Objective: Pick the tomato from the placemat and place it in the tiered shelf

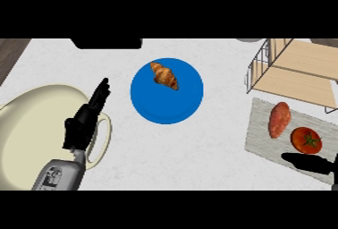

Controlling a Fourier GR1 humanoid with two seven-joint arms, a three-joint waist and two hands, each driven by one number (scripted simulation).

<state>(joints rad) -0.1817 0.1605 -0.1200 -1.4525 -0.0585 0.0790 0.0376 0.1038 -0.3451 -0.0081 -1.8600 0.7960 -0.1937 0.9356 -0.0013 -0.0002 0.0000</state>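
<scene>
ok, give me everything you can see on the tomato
The tomato is round, glossy red, with a green star-shaped calyx facing up. It looks whole and sits on the grey placemat, at the near right part of it, right of the oblong orange-red sweet potato, apart from it or nearly touching. The right hand shows as a dark shape just below it in view, not around it. The wooden tiered shelf stands beyond the mat.
</scene>
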